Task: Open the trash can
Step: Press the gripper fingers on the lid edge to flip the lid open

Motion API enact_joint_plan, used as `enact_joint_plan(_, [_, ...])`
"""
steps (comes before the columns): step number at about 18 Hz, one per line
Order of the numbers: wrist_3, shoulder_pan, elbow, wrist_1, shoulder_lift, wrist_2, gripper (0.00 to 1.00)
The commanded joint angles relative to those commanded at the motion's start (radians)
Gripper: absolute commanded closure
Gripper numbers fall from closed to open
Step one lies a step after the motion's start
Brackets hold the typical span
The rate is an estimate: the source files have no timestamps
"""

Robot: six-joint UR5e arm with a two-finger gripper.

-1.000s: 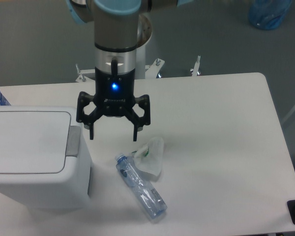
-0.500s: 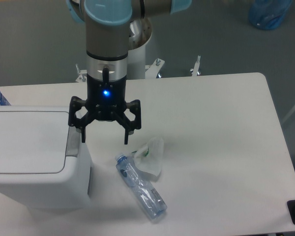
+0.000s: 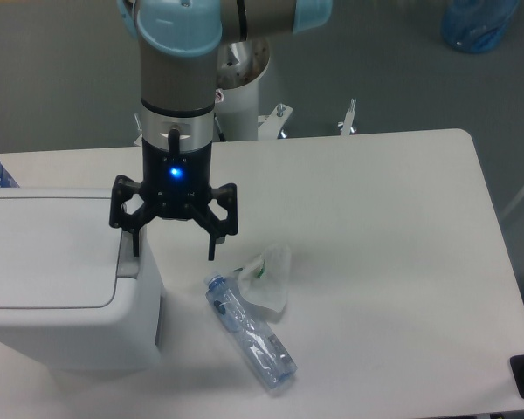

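We note that the trash can (image 3: pixel 57 288) is smooth white plastic with a matt sheen. The gripper (image 3: pixel 174 246) looks like matt black metal or plastic. The bottle (image 3: pixel 250 334) is clear, glossy, crinkled plastic. The table (image 3: pixel 375 262) has a smooth, matt white top.

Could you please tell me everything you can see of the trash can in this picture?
The trash can is a large white boxy bin, plastic by its look, with rounded corners. Its flat rectangular lid lies shut. A grey push tab sits at the lid's right edge. The bin stands upright at the left of the white table, cut off by the frame's left edge. The open tool hangs at the tab, one finger over it; contact cannot be told.
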Motion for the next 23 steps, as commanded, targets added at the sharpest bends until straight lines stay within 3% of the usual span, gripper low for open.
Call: enact_joint_plan(23, [-0.002,-0.006,-0.015,0.000,0.000,0.002,0.00])
